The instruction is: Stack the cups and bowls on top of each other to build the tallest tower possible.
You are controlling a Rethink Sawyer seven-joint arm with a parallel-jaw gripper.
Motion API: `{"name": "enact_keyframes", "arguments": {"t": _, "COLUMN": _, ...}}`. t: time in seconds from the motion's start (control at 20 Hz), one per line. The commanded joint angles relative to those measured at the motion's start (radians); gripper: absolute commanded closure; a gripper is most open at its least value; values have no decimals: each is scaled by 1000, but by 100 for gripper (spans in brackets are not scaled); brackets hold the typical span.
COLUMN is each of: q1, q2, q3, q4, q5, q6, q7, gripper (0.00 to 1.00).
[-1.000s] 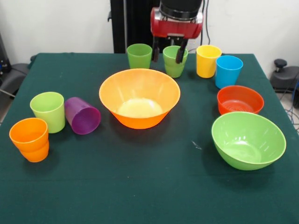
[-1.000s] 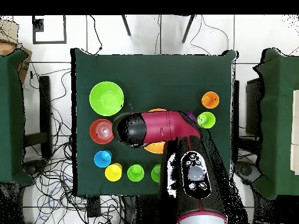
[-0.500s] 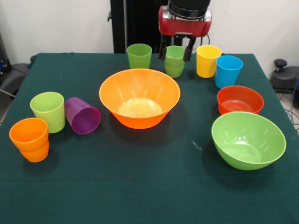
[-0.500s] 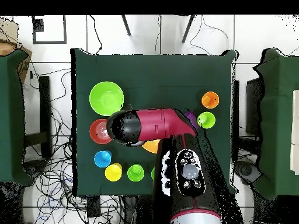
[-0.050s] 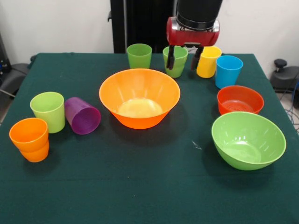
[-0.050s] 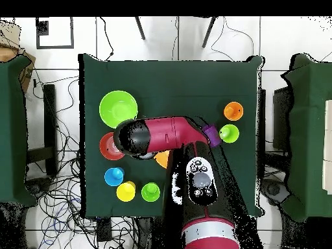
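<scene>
From the front, the tool (image 5: 184, 57) hangs spread and empty near the counter's (image 5: 140, 186) far edge, one finger before the lime cup (image 5: 175, 61), the other beside the yellow cup (image 5: 207, 61). Along that edge also stand a darker green cup (image 5: 139, 56) and a blue cup (image 5: 228, 71). The large orange bowl (image 5: 139, 97) sits mid-counter, the red-orange bowl (image 5: 240, 99) and lime-green bowl (image 5: 248, 139) toward one side edge; at the opposite side are an upright lime tumbler (image 5: 48, 111), a tipped purple cup (image 5: 82, 115) and an orange cup (image 5: 30, 139). From overhead, the arm (image 6: 165, 136) covers the orange bowl; the tool is hidden.
</scene>
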Motion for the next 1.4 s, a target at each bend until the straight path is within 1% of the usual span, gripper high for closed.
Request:
{"name": "enact_keyframes", "arguments": {"t": 0.05, "q1": -9, "q2": 27, "q3": 94, "q4": 4, "q5": 24, "q6": 57, "q7": -15, "gripper": 0}}
{"name": "enact_keyframes", "arguments": {"t": 0.3, "q1": -57, "q2": -11, "q3": 182, "q4": 49, "q5": 77, "q6": 118, "q7": -114, "gripper": 0}}
{"name": "enact_keyframes", "arguments": {"t": 0.4, "q1": -76, "q2": -18, "q3": 213, "q4": 51, "q5": 81, "q6": 132, "q7": -151, "gripper": 0}}
{"name": "enact_keyframes", "arguments": {"t": 0.45, "q1": -82, "q2": -29, "q3": 225, "q4": 69, "q5": 79, "q6": 124, "q7": -165, "gripper": 0}}
{"name": "enact_keyframes", "arguments": {"t": 0.65, "q1": -83, "q2": -24, "q3": 258, "q4": 66, "q5": 23, "q6": 173, "q7": -232, "gripper": 0}}
{"name": "enact_keyframes", "arguments": {"t": 0.8, "q1": -96, "q2": -25, "q3": 297, "q4": 77, "q5": 25, "q6": 170, "q7": -239, "gripper": 0}}
{"name": "enact_keyframes", "arguments": {"t": 0.85, "q1": -110, "q2": -27, "q3": 318, "q4": 84, "q5": 26, "q6": 186, "q7": -263, "gripper": 0}}
{"name": "enact_keyframes", "arguments": {"t": 1.0, "q1": -145, "q2": -34, "q3": 365, "q4": 106, "q5": 20, "q6": 193, "q7": -306, "gripper": 0}}
{"name": "enact_keyframes", "arguments": {"t": 1.1, "q1": -155, "q2": -31, "q3": 387, "q4": 107, "q5": 0, "q6": 208, "q7": -314, "gripper": 0}}
{"name": "enact_keyframes", "arguments": {"t": 1.3, "q1": -146, "q2": -4, "q3": 399, "q4": 91, "q5": -48, "q6": 256, "q7": -302, "gripper": 0}}
{"name": "enact_keyframes", "arguments": {"t": 1.4, "q1": -145, "q2": 16, "q3": 406, "q4": 83, "q5": -66, "q6": 253, "q7": -296, "gripper": 0}}
